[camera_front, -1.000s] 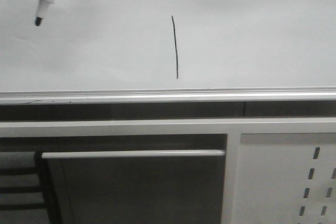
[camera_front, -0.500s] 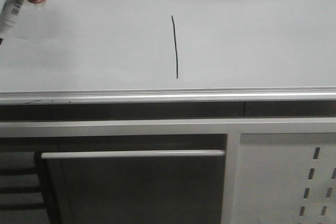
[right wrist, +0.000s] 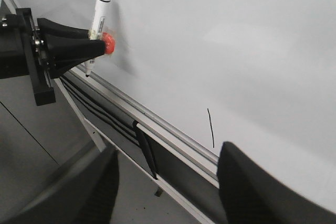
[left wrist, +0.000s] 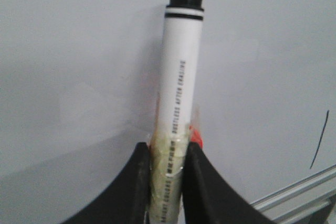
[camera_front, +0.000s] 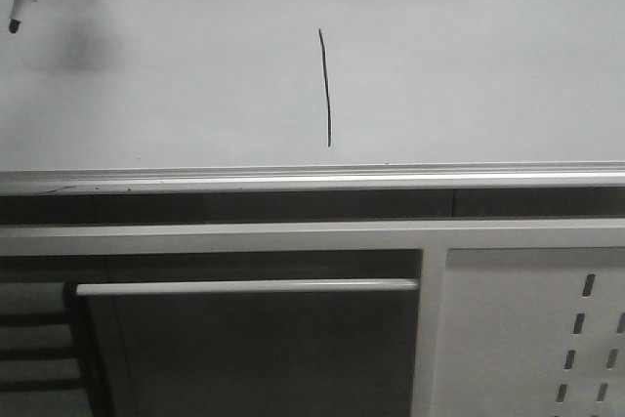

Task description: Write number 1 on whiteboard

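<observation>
Left gripper (left wrist: 167,169) clamping marker (left wrist: 178,103) (tip down)

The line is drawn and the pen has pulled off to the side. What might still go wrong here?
1. The marker is uncapped in the left gripper, its tip near the whiteboard. A small drift could leave a stray mark beside the number 1.
2. The fingers pinch only the middle of the marker, over tape, so it could tilt or slip.
3. Left uncapped, the tip may dry out.
</observation>
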You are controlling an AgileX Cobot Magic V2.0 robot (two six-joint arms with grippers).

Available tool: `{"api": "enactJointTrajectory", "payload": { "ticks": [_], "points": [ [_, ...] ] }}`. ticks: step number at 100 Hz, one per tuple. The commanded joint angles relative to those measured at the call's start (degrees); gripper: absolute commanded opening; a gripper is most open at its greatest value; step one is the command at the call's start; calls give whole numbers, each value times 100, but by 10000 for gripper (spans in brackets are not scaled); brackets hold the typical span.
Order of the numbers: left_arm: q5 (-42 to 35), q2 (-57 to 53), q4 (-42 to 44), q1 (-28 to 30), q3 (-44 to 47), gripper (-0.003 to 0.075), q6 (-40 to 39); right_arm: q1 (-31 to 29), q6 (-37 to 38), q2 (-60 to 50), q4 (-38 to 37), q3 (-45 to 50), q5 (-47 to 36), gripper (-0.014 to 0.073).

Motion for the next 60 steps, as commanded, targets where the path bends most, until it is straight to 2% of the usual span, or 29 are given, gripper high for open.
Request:
{"api": "enactJointTrajectory", "payload": {
  "ticks": [1,9,16,60],
  "points": [
    [-293,-19,934,-6,-206,-20,-1019,-32,8,-55,101,-171,-393,377],
    [-536,44,1766,-6,-206,-20,-2001,-32,8,-55,101,-171,-393,377],
    [-782,119,2116,-6,-206,-20,-2484,-32,-3,-55,92,-171,-393,377],
    [-1679,770,2163,-6,-206,-20,-3193,-32,-12,-55,79,-171,-466,377]
  ]
}}
